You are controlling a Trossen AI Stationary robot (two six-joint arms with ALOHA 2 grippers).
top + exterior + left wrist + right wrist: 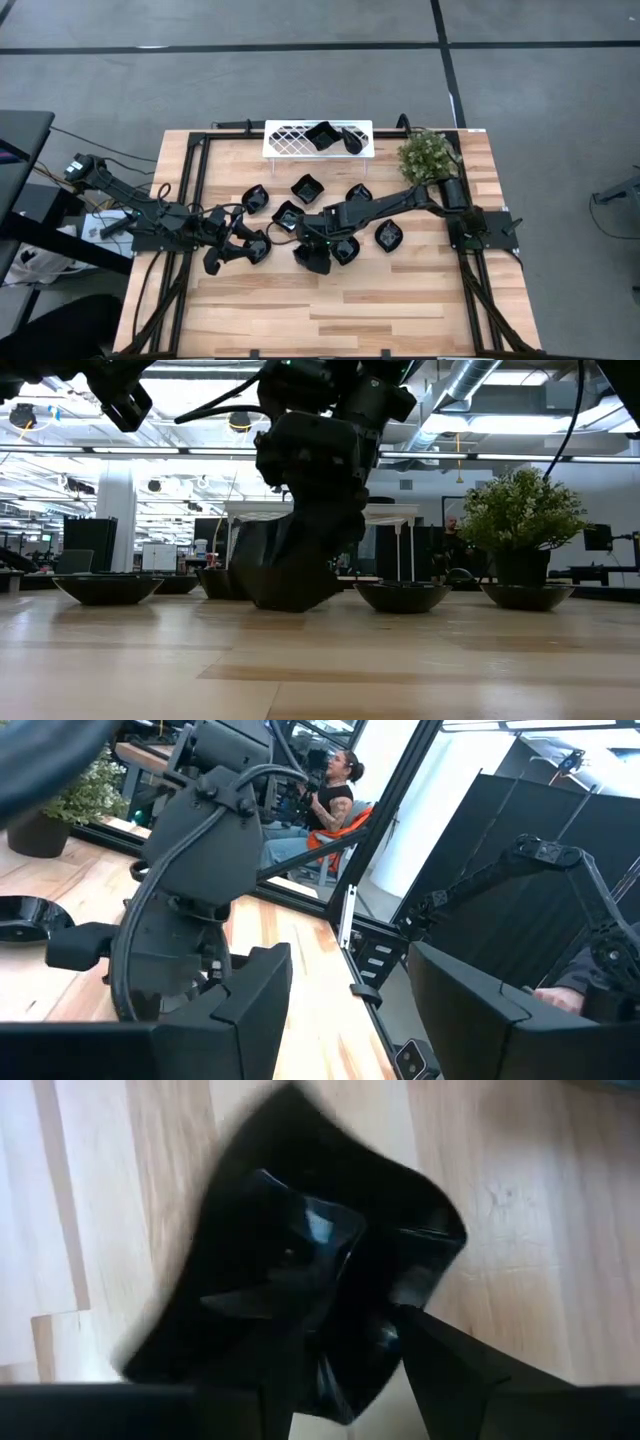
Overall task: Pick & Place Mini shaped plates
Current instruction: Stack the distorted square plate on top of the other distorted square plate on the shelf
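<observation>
The wooden table is carrying a scatter of mini shaped plates across its middle, glossy black dishes sitting apart from one another, with a potted plant at the far right corner. Along the far edge the white lattice tray is already holding two dishes: a wavy-edged square and a slimmer piece beside it.

The right arm is reaching in from its base on the right, and the right gripper is down at the table near the front of the cluster. In its wrist view the fingers are standing spread on either side of a wavy square plate, one inside the bowl and one outside the rim, not yet pinching as far as I can judge. So this looks like the grasp step of another pick.

Next it needs to close firmly on that rim, lift clear of neighbouring dishes, and carry it to a free spot on the tray.

The left gripper is waiting raised at the left of the cluster, fingers apart and holding nothing.
</observation>
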